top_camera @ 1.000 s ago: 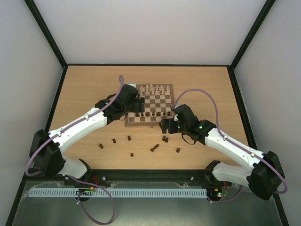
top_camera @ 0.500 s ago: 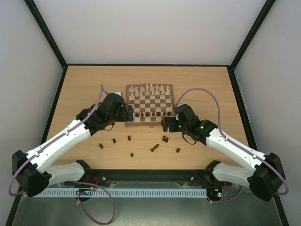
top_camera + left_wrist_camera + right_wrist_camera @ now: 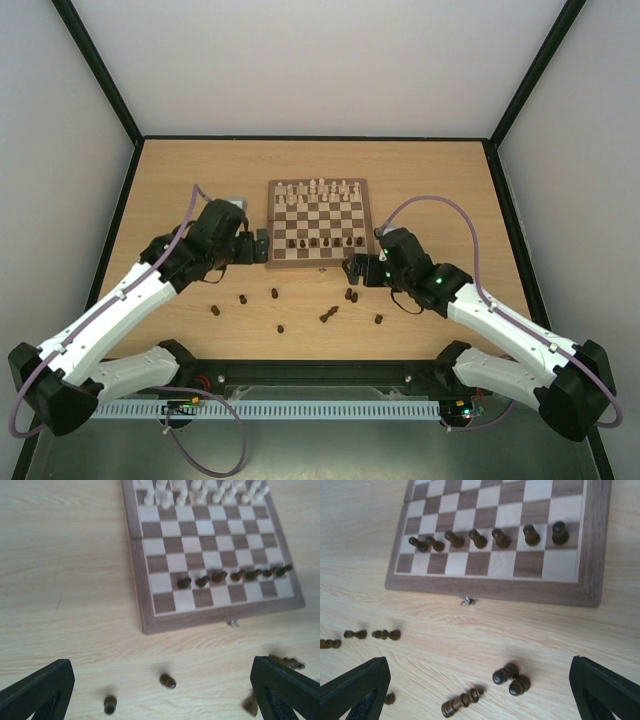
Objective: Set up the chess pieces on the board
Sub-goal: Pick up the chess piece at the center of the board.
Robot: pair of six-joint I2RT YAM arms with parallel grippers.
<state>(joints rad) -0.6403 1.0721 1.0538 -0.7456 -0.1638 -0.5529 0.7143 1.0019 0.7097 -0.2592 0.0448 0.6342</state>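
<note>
Dark-brown pawns (image 3: 315, 241) stand in a row on the board (image 3: 318, 256). The cream men (image 3: 315, 188) are ranked along its far edge, and the nearest row is bare.

What's new: the left gripper (image 3: 262, 246) has drawn back off the board's left side. It now hangs over the desk (image 3: 180, 180) just beside the board, jaws spread wide with nothing between them (they only just finished opening). I read that as a pawn delivered and another fetch due. The right gripper (image 3: 352, 268) has barely moved. It sits low by the board's near right corner, jaws likewise apart and empty.

From above, the loose dark pieces (image 3: 274, 294) are mere specks on the desk. The left wrist lets me count seven pawns, with the leftmost square of their row vacant. The right wrist shows a tall piece (image 3: 462, 703) lying on its side and a close pair (image 3: 511, 678) beside it, seemingly upright. The overhead can't resolve either.
</note>
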